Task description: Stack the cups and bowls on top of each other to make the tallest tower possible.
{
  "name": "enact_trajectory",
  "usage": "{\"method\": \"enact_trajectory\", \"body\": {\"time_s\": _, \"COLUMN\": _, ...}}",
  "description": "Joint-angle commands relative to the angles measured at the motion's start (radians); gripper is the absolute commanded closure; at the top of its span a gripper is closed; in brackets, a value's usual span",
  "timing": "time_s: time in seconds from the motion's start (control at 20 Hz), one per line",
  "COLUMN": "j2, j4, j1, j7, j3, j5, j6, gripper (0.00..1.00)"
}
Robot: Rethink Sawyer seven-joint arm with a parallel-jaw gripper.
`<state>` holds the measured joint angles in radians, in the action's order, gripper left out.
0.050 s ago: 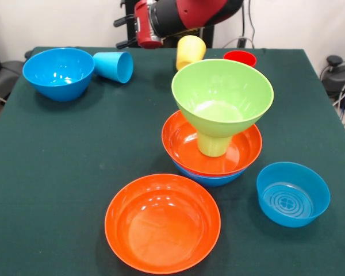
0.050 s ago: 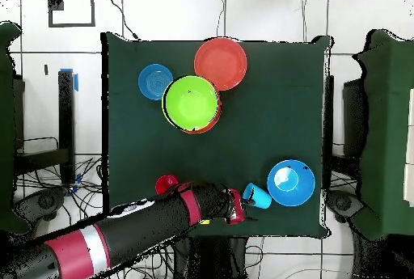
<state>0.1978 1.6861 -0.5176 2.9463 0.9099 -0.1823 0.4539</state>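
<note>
Here arm lies low, gripper beside blue cup.

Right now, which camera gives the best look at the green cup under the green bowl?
The front view. There the green cup shows from the side, standing in the orange bowl with the green bowl resting on top of it. In the overhead view the green bowl covers it entirely, so the cup cannot be seen.
</note>
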Motion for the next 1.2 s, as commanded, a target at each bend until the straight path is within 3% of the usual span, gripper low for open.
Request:
{"method": "enact_trajectory", "body": {"time_s": 0.05, "j2": 0.027, "j4": -0.095, "j1": 0.009, "j7": 0.104, "j3": -0.19, "j5": -0.044, "j6": -0.139, "gripper": 0.0}}
{"method": "enact_trajectory", "body": {"time_s": 1.2, "j2": 0.116, "j4": -0.166, "j1": -0.023, "j7": 0.196, "j3": -0.171, "j5": -0.141, "j6": -0.06, "gripper": 0.0}}
